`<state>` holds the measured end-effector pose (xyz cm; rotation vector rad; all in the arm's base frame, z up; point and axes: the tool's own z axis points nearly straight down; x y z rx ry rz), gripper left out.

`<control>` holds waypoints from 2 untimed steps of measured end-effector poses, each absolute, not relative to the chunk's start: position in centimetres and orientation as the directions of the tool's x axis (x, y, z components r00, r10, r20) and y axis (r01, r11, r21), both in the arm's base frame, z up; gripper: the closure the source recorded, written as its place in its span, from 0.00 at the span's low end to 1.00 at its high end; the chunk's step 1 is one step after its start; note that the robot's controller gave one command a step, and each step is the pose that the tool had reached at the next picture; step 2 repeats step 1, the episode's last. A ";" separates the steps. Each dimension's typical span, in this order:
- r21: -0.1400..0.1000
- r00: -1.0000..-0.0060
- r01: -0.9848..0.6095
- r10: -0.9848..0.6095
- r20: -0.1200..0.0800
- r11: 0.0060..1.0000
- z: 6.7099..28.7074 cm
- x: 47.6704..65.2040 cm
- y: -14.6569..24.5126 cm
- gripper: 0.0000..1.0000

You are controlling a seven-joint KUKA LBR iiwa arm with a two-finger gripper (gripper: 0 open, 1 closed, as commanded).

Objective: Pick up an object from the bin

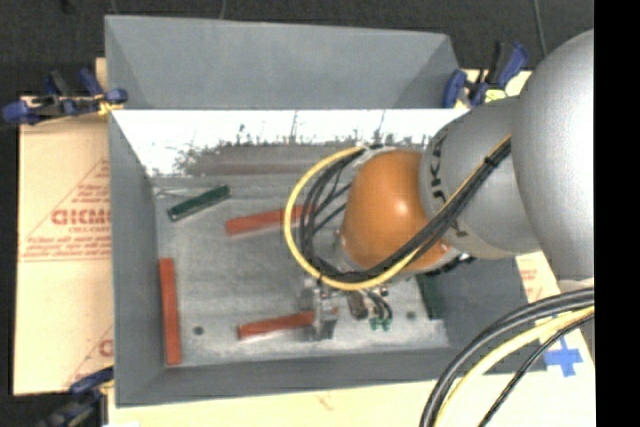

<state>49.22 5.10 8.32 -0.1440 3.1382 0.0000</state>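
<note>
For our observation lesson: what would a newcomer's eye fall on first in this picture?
The arm's orange cover, ringed with cables, looms over the right half of the bin. Under it the gripper is down near the front wall, at the right end of a red stick. Three more lie apart: a second red stick along the left wall, an orange stick and a green stick toward the back left.

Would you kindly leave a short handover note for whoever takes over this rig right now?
Gripper: low in the bin, at the right end of the red stick by the front wall; open or shut unclear.
Elsewhere: orange stick mid-bin, dark green stick back left, red-orange bar along the left wall.
Done: nothing lifted yet.
Left: grasp one thing, lift it out.
</note>
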 end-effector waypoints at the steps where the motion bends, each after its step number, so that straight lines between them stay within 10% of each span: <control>1: 0.000 -0.999 -0.031 -0.031 -0.011 1.000 20.5 49.1 3.3 1.00; 2: 0.000 -0.999 -0.031 -0.031 -0.011 1.000 20.5 49.1 3.3 1.00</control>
